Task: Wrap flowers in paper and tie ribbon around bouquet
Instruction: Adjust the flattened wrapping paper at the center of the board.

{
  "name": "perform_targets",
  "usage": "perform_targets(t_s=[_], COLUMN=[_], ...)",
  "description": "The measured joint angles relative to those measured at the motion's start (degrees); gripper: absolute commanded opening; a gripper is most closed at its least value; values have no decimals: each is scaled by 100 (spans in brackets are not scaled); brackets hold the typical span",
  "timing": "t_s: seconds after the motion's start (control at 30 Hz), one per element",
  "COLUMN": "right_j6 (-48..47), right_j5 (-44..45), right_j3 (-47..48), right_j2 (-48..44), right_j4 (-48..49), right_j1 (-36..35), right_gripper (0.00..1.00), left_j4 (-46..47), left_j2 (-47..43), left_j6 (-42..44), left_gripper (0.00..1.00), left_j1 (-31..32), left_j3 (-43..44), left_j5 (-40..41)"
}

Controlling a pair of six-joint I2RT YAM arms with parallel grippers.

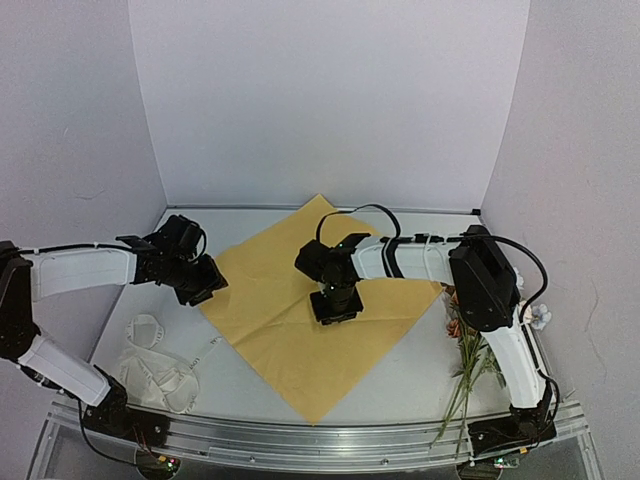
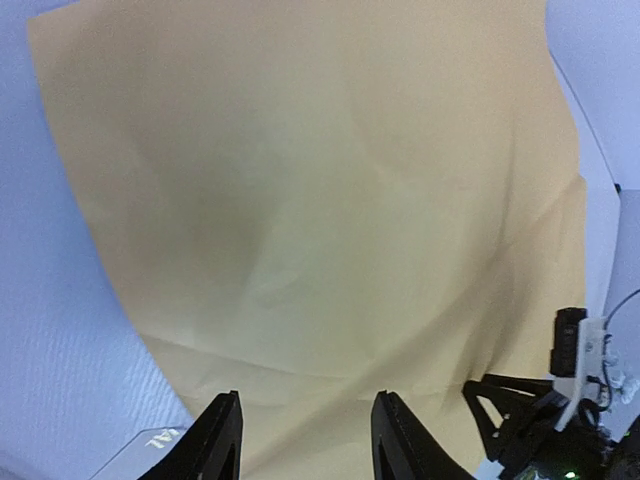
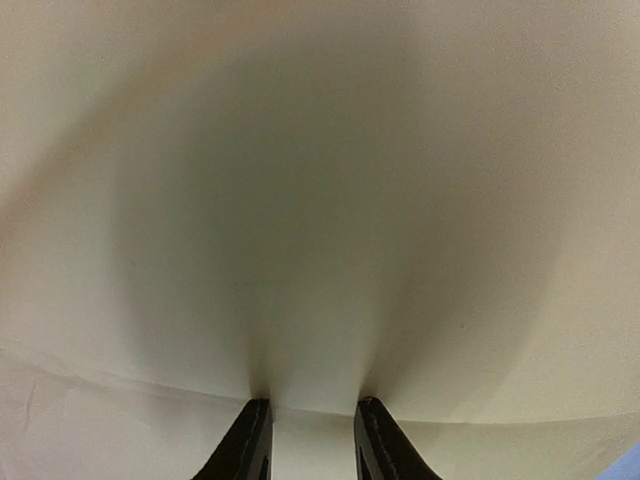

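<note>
Left gripper (image 1: pixel 205 288): jaws partly apart, nothing between them, hovering at the left corner of the paper (image 1: pixel 270 300). In its wrist view the fingers (image 2: pixel 225 440) frame bare sheet.

Right gripper (image 1: pixel 335 305): narrow gap, tips pressed onto the middle of the paper. We cannot tell whether any sheet is pinched.

Paper: matte yellow face up, flat on the table (image 1: pixel 400 370), with faint creases. It lies as a diamond, one corner toward the back wall and one toward the near edge.

Flowers (image 1: pixel 468 345): on the table just right of the paper, beside the right arm. Thin green stems run toward the near edge, heads farther back.

Ribbon (image 1: pixel 150 370): a loose white heap at near left, apart from the paper.
</note>
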State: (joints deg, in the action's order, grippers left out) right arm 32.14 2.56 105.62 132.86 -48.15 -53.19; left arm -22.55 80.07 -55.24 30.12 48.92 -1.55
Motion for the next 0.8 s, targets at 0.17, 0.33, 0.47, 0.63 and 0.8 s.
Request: perform_targets(t_s=[0.17, 0.33, 0.47, 0.63, 0.8], right_j6=[-35, -82, -15, 251, 857], right_j5=[140, 152, 152, 422, 981], right_j3=[-74, -101, -107, -549, -1772], right_j2=[-33, -70, -180, -1008, -2781], right_j4=[-24, -93, -203, -199, -159], right_j1=[0, 5, 71, 265, 481], right_gripper=[36, 41, 58, 89, 98], left_j4=[663, 1579, 2015, 2117, 2052], left_j2=[1006, 2038, 2545, 2704, 2674], left_j6=[667, 851, 833, 828, 877], left_gripper=[39, 38, 38, 39, 44], left_j1=[-108, -86, -45, -16, -16], left_j3=[839, 1022, 1022, 1020, 1020], left_j5=[-1060, -2326, -2870, -2985, -2858])
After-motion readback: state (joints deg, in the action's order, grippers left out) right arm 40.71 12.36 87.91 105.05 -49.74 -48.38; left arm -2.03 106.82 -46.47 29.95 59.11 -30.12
